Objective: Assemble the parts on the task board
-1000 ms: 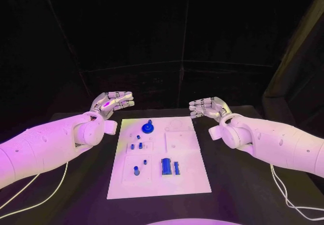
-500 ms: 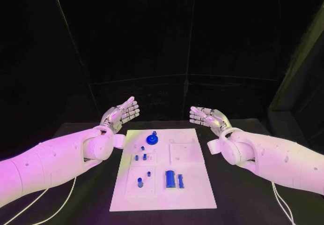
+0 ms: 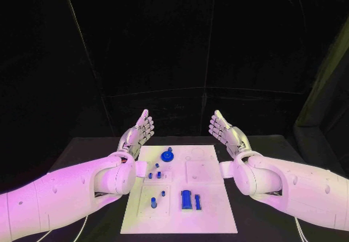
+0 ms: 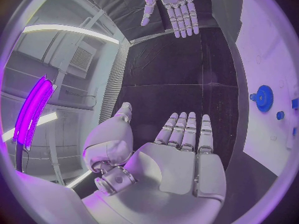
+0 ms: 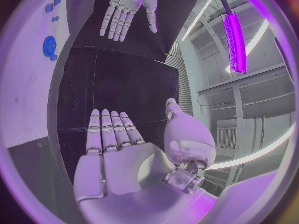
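Observation:
The white task board [image 3: 211, 222] lies in the middle of the black table. On it are a round blue gear-like part [image 3: 168, 155] at the far end, several small blue pegs [image 3: 154, 175] further in, and two blue cylinders [image 3: 186, 199] toward the front. My left hand [image 3: 139, 132] is raised above the board's far left corner, fingers straight and apart, holding nothing. My right hand [image 3: 225, 131] mirrors it above the far right corner, flat and empty. The left wrist view shows the left palm [image 4: 181, 157], the right hand [image 4: 171, 7] opposite it and the gear [image 4: 264, 97].
The black table [image 3: 87, 151] extends on both sides of the board. A dark backdrop stands behind the table. White cables [image 3: 299, 233] hang beside my arms near the front edge.
Both hands have uncurled from bent fingers to flat, straight ones and risen. The whole picture has shifted, so the camera moved. The parts on the board lie as before.

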Controlling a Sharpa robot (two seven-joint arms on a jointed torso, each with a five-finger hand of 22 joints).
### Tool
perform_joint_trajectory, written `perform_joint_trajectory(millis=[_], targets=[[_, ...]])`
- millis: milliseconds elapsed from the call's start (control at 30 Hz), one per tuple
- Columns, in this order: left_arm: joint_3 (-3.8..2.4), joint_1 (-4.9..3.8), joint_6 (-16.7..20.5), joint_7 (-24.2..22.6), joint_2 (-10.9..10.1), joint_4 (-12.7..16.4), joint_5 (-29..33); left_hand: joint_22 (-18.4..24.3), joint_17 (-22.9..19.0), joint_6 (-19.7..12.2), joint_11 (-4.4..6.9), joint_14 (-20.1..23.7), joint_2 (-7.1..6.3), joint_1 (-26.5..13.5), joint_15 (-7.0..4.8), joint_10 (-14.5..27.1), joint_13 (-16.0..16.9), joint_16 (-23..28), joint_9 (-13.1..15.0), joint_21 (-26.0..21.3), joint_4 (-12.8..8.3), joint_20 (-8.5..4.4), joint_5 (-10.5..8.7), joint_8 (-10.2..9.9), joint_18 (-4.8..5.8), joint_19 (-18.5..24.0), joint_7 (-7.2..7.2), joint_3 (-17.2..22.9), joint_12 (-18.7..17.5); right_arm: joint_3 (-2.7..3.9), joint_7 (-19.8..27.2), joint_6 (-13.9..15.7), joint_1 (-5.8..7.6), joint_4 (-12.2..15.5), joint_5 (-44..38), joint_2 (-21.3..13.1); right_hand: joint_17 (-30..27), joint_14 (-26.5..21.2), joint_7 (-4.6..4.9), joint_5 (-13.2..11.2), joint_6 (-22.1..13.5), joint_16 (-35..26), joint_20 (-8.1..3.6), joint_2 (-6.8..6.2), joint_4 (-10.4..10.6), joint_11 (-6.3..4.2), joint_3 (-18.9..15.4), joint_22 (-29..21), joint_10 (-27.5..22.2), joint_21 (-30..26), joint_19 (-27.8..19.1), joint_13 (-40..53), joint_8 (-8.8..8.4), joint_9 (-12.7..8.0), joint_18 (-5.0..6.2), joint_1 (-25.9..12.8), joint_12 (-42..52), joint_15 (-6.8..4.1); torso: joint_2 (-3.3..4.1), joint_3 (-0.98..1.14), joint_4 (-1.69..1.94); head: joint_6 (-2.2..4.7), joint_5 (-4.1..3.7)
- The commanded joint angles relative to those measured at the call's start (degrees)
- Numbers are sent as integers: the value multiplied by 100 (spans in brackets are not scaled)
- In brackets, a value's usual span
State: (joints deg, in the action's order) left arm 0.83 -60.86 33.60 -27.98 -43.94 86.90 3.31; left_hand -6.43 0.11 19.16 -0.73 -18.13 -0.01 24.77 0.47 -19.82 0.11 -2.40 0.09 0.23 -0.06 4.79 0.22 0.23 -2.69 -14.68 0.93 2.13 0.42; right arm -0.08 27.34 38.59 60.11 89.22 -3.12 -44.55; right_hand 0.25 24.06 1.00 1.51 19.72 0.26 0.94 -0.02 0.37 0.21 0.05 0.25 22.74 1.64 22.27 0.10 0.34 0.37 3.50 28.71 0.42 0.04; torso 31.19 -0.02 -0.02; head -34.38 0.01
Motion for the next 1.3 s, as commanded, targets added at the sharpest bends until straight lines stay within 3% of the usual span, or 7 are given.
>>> perform_joint_trajectory(millis=[33, 100, 933, 1000, 1033, 1100, 1300], targets=[[-51, 41, 925, -173, -48, 199, -303, 206, -11, -618, 73, 584, 1, -798, -47, 635, -11, 240, -9, -23, 6, -479, -22, -23, 269, 475, -93, -213, -42, 8, 245, 552, 5, 74, 312, -14, -25, -781, -100, -151, -641, -26, -94, 2, -37, -21, -5, -25, -739, -164, -724, -10, -34, -37, -350, -933, -42, -4, -1, 2, 2, 0, -1], [-72, 61, 1010, -179, -66, 270, -322, 643, -11, -724, 73, 686, 1, -936, -47, 747, -11, 240, -9, -23, 6, -479, -22, -23, 269, 559, -93, -213, -42, 8, 245, 552, 5, 74, 312, -14, -25, -906, -100, -151, -745, -26, -94, 2, -37, -21, -5, -25, -857, -164, -839, -10, -34, -37, -350, -1081, -42, -4, -1, 2, 2, 0, -1], [-83, 70, 1051, -182, -75, 305, -331, 643, -11, -1486, 73, 1397, 1, -1919, -47, 1529, -11, 240, -9, -23, 6, -479, -22, -23, 269, 1468, -93, -213, -42, 8, 245, 552, 5, 74, 312, -14, -25, -1865, -100, -151, -1523, -26, -94, 2, -37, -21, -5, -25, -1755, -164, -1720, -10, -34, -37, -350, -2220, -42, -4, -1, 2, 2, 0, -1], [-83, 70, 1051, -182, -75, 305, -331, 643, -11, -1495, 73, 1813, 1, -1949, -47, 1562, -11, 240, -9, -23, 6, -479, -22, -23, 269, 1468, -93, -213, -42, 8, 245, 552, 5, 74, 312, -14, -25, -2406, -100, -151, -1972, -26, -94, 2, -37, -21, -5, -25, -2274, -164, -2227, -10, -34, -37, -350, -2408, -42, -4, -1, 2, 2, 0, -1], [-83, 70, 1051, -182, -75, 305, -331, 643, -11, -1916, 73, 1813, 1, -1962, -47, 1574, -11, 240, -9, -23, 6, -479, -22, -23, 269, 1468, -93, -213, -42, 8, 245, 552, 5, 74, 312, -14, -25, -2406, -100, -151, -1972, -26, -94, 2, -37, -21, -5, -25, -2274, -164, -2227, -10, -34, -37, -350, -2871, -42, -4, -1, 2, 2, 0, -1], [-83, 70, 1051, -182, -75, 305, -331, 643, -11, -1916, 73, 1813, 1, -1989, -47, 1982, -11, 240, -9, -23, 6, -479, -22, -23, 269, 1468, -93, -213, -42, 8, 245, 552, 5, 74, 312, -14, -25, -2406, -100, -151, -1972, -26, -94, 2, -37, -21, -5, -25, -2274, -164, -2227, -10, -34, -37, -350, -2871, -42, -4, -1, 2, 2, 0, -1], [-83, 70, 1051, -182, -75, 305, -331, 643, -11, -1916, 73, 1813, 1, -2477, -47, 1982, -11, 240, -9, -23, 6, -479, -22, -23, 269, 1468, -93, -213, -42, 8, 245, 552, 5, 74, 312, -14, -25, -2406, -100, -151, -1972, -26, -94, 2, -37, -21, -5, -25, -2274, -164, -2227, -10, -34, -37, -350, -2871, -42, -4, -1, 2, 2, 0, -1]])
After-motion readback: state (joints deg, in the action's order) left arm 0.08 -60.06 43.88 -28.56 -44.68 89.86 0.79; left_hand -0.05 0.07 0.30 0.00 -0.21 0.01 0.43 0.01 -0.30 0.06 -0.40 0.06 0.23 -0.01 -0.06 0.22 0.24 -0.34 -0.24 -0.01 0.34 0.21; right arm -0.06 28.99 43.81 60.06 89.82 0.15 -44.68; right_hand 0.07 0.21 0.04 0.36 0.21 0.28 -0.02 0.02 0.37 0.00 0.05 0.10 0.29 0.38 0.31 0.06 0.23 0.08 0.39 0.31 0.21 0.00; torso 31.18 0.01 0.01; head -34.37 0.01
